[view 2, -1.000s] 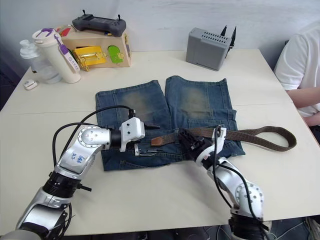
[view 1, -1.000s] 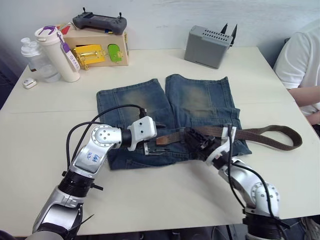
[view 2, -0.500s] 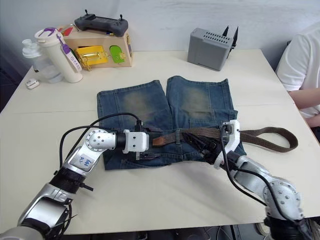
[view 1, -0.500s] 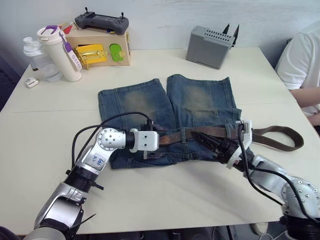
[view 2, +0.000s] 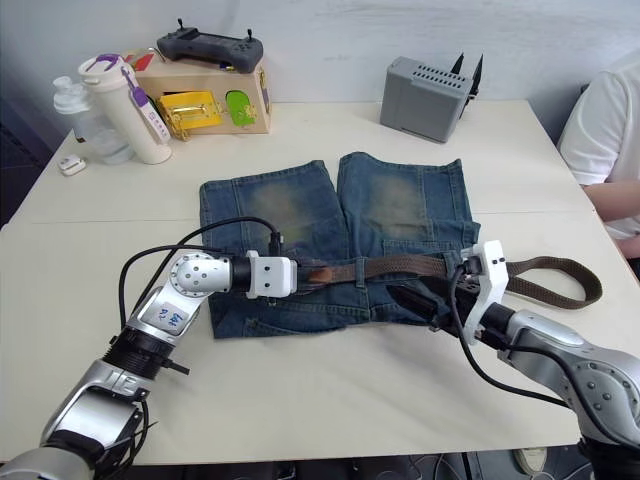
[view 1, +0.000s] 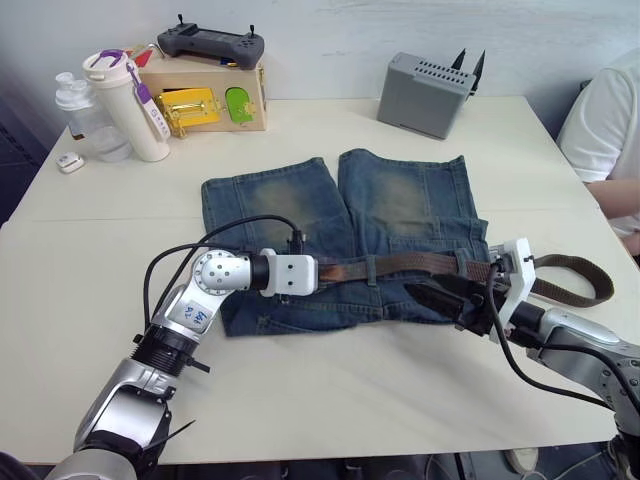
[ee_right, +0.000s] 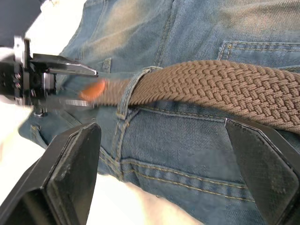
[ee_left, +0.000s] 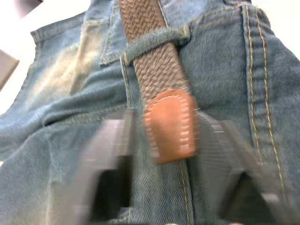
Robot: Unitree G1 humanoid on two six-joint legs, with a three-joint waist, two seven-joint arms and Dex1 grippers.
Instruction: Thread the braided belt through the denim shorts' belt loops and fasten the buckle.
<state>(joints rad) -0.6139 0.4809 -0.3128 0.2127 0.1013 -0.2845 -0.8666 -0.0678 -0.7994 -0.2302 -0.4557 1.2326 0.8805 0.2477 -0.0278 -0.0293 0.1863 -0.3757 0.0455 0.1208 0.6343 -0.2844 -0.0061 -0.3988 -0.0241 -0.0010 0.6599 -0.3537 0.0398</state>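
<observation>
One dark brown braided belt (view 2: pixel 400 268) runs across my mid-blue denim shorts (view 2: pixel 330 240) at six o'clock, under belt loops (ee_left: pixel 154 42). My left claw (ee_left: pixel 171 154) is closing and my right claw (ee_right: pixel 164 154) is released, no writing readable.

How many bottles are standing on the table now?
2, both at the table's far left corner: a tall white bottle with a purple strap, beside the wooden box, and a clear bottle on its left, partly hidden by it.
</observation>
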